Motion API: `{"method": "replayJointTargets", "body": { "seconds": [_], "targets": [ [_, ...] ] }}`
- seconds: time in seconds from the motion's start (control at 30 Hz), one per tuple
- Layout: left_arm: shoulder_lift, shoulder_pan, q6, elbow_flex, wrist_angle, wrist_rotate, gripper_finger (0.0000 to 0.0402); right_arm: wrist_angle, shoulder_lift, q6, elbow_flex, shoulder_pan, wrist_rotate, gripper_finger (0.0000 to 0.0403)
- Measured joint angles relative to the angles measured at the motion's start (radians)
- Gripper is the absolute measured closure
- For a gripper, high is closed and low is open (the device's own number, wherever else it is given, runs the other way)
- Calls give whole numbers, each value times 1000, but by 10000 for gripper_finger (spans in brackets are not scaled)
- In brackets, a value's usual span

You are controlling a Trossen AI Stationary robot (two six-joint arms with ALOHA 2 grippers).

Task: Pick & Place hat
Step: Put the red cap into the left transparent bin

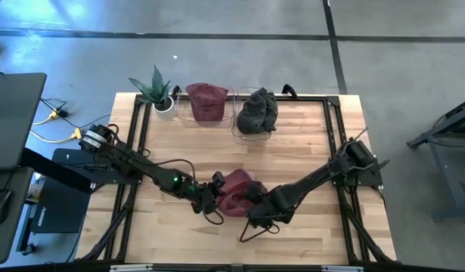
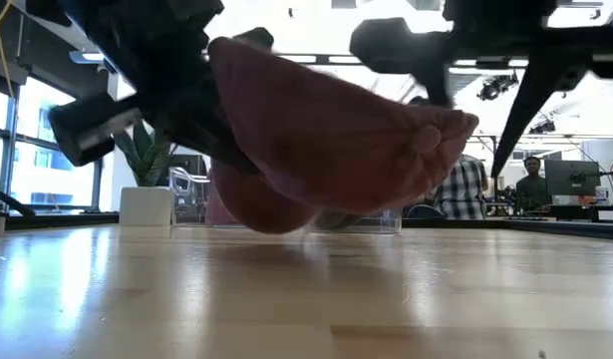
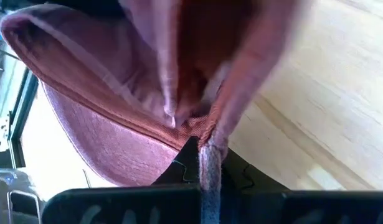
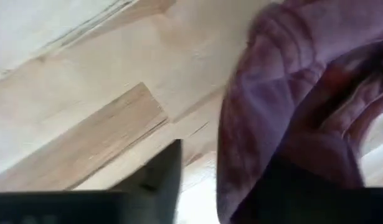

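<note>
**Maroon hat held off the table between both grippers**

Along the upper edge of the table point(image 1: 308, 159) in the high view stand two clear containers: the left container point(image 1: 207, 108) holds a maroon hat-like cloth point(image 1: 207, 97), the right container point(image 1: 253, 125) a dark grey one point(image 1: 258, 111). A potted plant point(image 1: 158, 92) sits just left of them.

The task's hat point(image 1: 236, 192) is at the lower centre of the high view, between the two arms. In the low view it hangs clear of the wood, its long axis running left to right, the right end point(image 2: 426, 140) tilted slightly downward and the crown bulging downward.

The left gripper point(image 1: 208, 195) is clenched on the hat's edge (the left wrist view shows fabric pinched at its fingers point(image 3: 207, 168)). The right gripper point(image 1: 256, 198) meets the hat's right side with jaws parted; whether it truly grips cannot be told, as cloth fills and blurs its wrist view.

People point(image 2: 465, 189) stand in the room behind.
</note>
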Motion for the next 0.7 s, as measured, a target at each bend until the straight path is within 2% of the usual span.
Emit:
{"method": "replayJointTargets", "body": {
  "seconds": [0.17,0.2,0.33,0.43,0.57,0.7],
  "targets": [
    [-31,13,-9,1,-55,40,401,-19,-15,124,1,1,-63,373],
    [-31,16,-10,1,-50,59,401,-10,-22,147,1,-1,-85,387],
    [-44,36,-19,1,-20,161,399,74,-53,279,1,-14,-166,381],
    [-44,60,-87,2,25,207,383,140,-96,379,1,-46,-276,397],
    [-45,99,-195,22,1,253,329,226,-139,524,2,-93,-427,392],
    [-88,114,-263,90,-119,285,257,235,-153,586,2,-122,-537,399]
  ]
}}
